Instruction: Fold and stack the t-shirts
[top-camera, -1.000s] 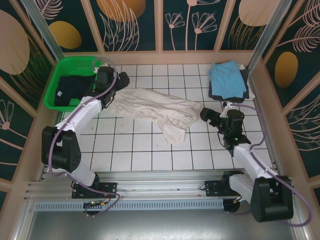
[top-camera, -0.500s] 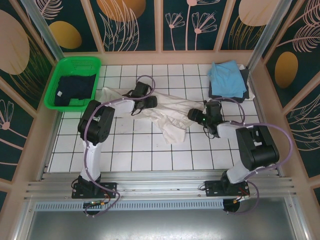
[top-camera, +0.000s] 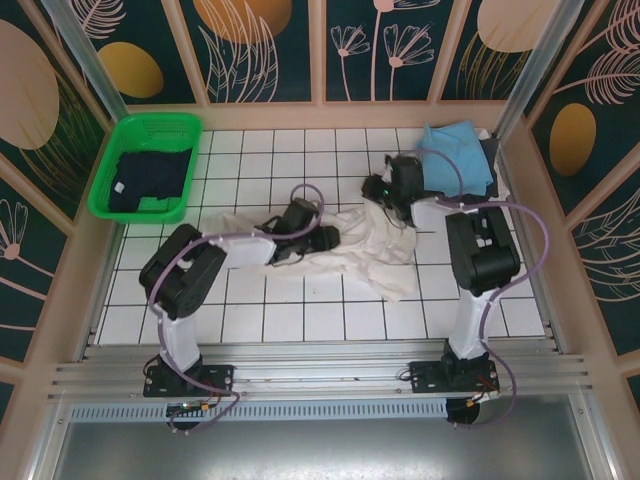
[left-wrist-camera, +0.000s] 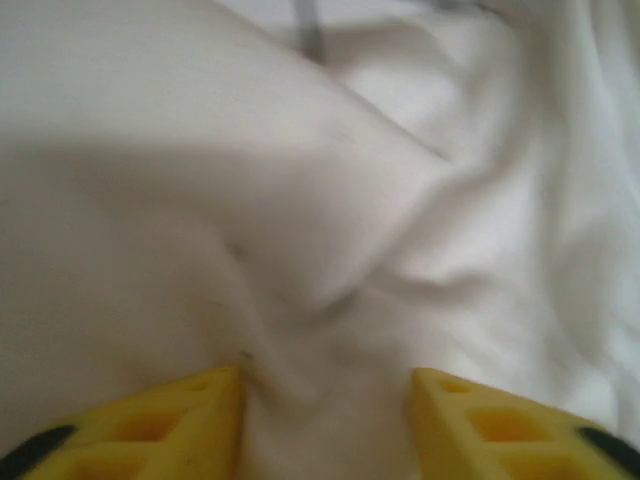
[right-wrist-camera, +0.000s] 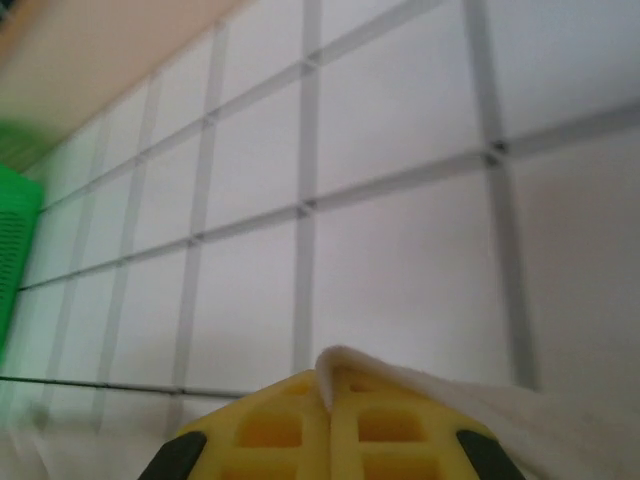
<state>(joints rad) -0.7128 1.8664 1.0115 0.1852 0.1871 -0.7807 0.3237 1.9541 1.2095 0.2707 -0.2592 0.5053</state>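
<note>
The cream-white t-shirt (top-camera: 385, 262) lies crumpled at mid-table on the tiled table (top-camera: 250, 310). Its long axis runs left to right, and the right end sags toward the near side. We cannot tell collar from hem.

The left gripper (top-camera: 325, 240) sits on the shirt's middle, its fingers (left-wrist-camera: 150, 425) half open with nothing gripped between them. Farther right, the right gripper (top-camera: 378, 190) has its fingers (right-wrist-camera: 270, 430) pressed together on a thin edge of the same shirt.

We judge the cloth light and limp, so we take hold at hems or shoulders, not mid-panel.

Farthest right, the light blue t-shirt (top-camera: 455, 155) tops the dark grey t-shirt (top-camera: 489, 150). Farthest left, the navy t-shirt (top-camera: 150, 180) lies in the green basket (top-camera: 160, 125).
</note>
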